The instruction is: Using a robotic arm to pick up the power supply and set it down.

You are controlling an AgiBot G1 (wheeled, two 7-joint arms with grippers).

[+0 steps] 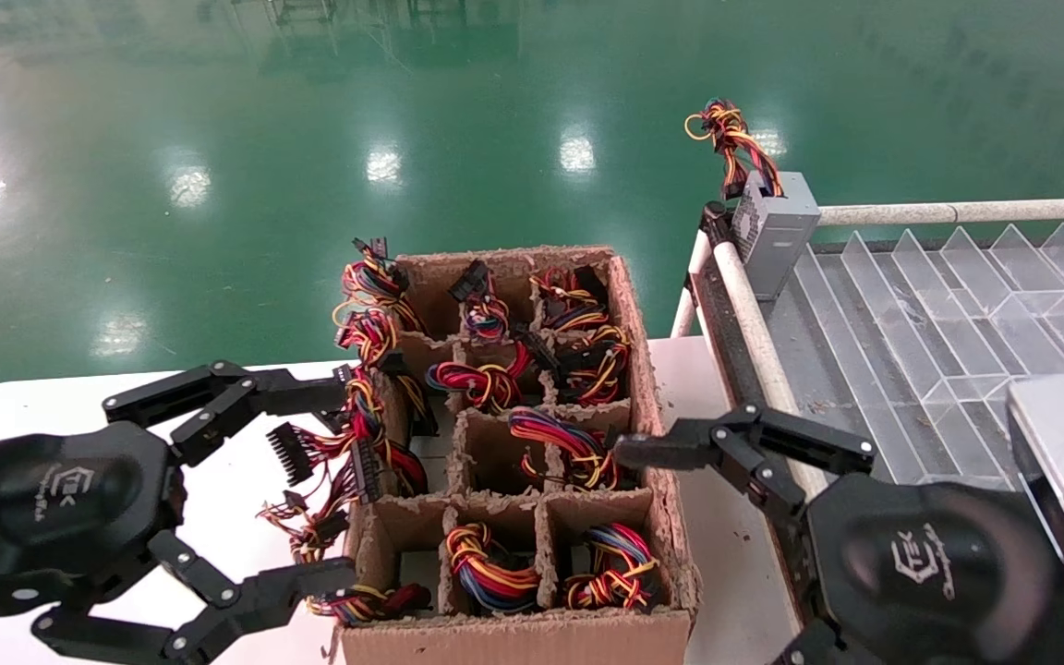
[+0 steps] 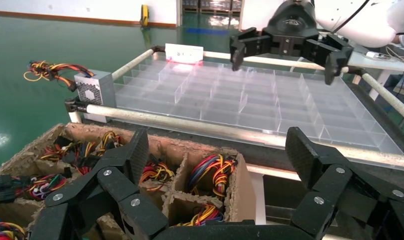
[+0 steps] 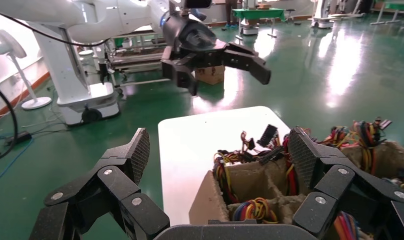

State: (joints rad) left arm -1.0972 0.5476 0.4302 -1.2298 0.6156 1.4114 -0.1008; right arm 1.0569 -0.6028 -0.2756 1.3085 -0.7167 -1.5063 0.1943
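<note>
The power supply (image 1: 775,231), a small grey vented box with red, yellow and black wires (image 1: 731,139) sticking up, stands on the far left corner of the clear tray; the left wrist view shows it too (image 2: 94,90). Neither gripper touches it. My left gripper (image 1: 338,480) hangs open beside the left wall of the brown carton (image 1: 513,434), among loose wires, with nothing between its fingers (image 2: 217,150). My right gripper (image 1: 680,545) is open at the carton's right wall and also holds nothing (image 3: 219,150). The white robotic arm (image 3: 115,15) shows behind the left gripper (image 3: 222,75).
The carton's divided cells hold several coloured wire bundles (image 1: 578,448). It sits on a white table (image 1: 33,406). To the right lies a clear divided tray (image 1: 938,314) framed by white pipe rails (image 1: 754,314). Green floor lies beyond.
</note>
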